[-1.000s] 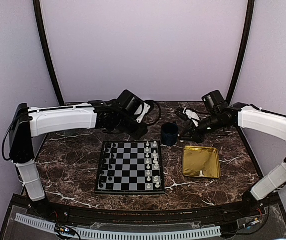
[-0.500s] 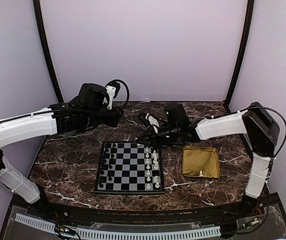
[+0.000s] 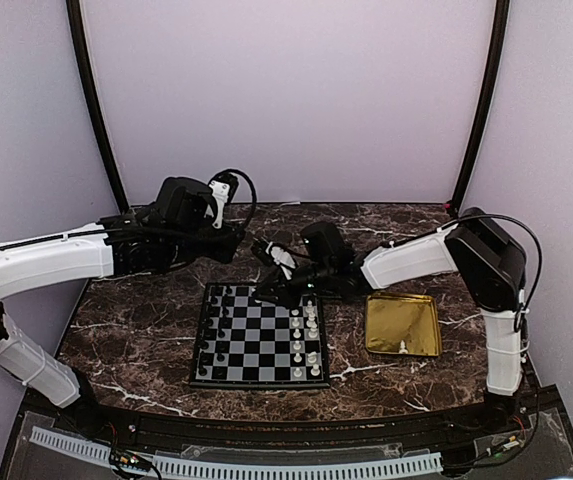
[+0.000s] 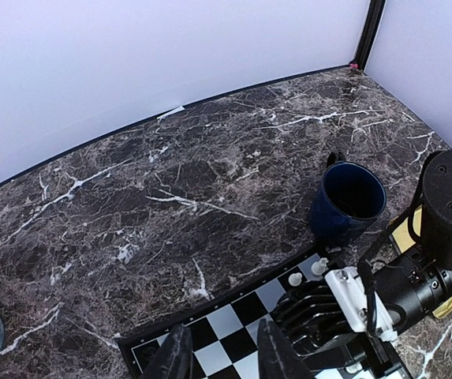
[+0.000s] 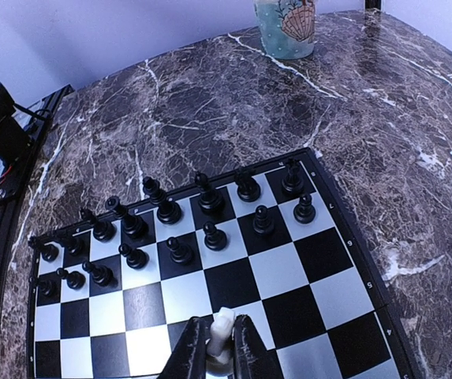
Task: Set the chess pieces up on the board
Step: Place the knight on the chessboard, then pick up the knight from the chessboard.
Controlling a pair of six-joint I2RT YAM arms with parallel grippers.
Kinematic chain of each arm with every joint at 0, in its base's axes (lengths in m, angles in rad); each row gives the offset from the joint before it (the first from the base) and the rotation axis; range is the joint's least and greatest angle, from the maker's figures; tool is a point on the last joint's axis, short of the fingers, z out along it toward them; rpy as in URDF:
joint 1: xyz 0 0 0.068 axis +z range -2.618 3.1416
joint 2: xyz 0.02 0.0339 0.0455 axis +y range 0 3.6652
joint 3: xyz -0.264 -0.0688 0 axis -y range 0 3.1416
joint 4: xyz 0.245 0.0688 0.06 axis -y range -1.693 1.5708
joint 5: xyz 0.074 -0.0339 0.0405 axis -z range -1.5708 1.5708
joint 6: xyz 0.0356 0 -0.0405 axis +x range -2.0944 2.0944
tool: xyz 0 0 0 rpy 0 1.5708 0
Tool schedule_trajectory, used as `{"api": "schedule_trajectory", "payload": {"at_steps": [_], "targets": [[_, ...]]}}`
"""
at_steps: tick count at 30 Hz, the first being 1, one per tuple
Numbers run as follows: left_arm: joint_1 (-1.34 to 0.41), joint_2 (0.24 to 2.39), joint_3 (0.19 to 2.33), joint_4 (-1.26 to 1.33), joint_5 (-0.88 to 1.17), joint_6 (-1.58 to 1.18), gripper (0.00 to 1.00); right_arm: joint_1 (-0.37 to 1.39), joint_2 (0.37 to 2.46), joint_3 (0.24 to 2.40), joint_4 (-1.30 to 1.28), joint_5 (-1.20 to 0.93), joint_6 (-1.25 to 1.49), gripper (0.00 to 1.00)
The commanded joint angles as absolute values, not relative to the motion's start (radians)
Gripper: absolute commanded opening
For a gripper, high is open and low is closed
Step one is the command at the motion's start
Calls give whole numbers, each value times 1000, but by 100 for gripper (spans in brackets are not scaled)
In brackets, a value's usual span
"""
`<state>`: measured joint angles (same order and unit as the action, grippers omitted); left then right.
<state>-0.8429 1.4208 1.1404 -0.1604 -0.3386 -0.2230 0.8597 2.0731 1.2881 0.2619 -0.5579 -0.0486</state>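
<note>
1. Your right pincer (image 5: 219, 338) is clamping a tiny cream-white plastic chess piece (image 5: 223, 322) between its fingertips. It is holding the piece upright over the square, black-and-light-grey checkered chessboard (image 5: 289, 272). You cannot tell whether the piece is touching a square.
2. In the top view, that pincer is hanging over the far middle of the board, between the two camps.
3. Your left pincer (image 4: 222, 357) is hovering above the board's far edge, with its fingers parted and nothing between them.
4. Other cream-white pieces (image 3: 308, 330) are standing along the board's right side, and tiny black pieces (image 3: 216, 325) are lining its left side.
5. One more cream-white piece (image 3: 403, 347) is sitting in the shiny gold rectangular tray (image 3: 386, 320). The tray is lying just right of the board on the dark marble tabletop (image 3: 136, 320).
6. A navy-blue mug (image 4: 348, 201) is standing just beyond the board's far edge. A pale teal cup with a shell picture (image 5: 286, 24) is standing well apart from the board.
</note>
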Motion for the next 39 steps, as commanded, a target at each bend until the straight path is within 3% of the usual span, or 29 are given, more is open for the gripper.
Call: {"api": "schedule_trajectory", "payload": {"at_steps": [1,12,23,26,30,39], "targets": [[-836,1393,1123,-155,-346,-235,31,863,2081,1338,227,-532,-78,19],[-807,1446,1144,-298,-196,-215,33,778,1852,1292,40,-586,-140,22],[-795,1795,1381,-528,16,-218,37,583,1540,1174,-321,-557,-255,25],[-795,1854,1428,-552,20,-219,38,545,1462,1067,-291,-542,-265,27],[-795,1944,1507,-626,24,-219,39,510,1396,1032,-247,-505,-274,41],[-795,2041,1591,-696,2,-230,38,485,1402,1039,-259,-501,-297,43]]}}
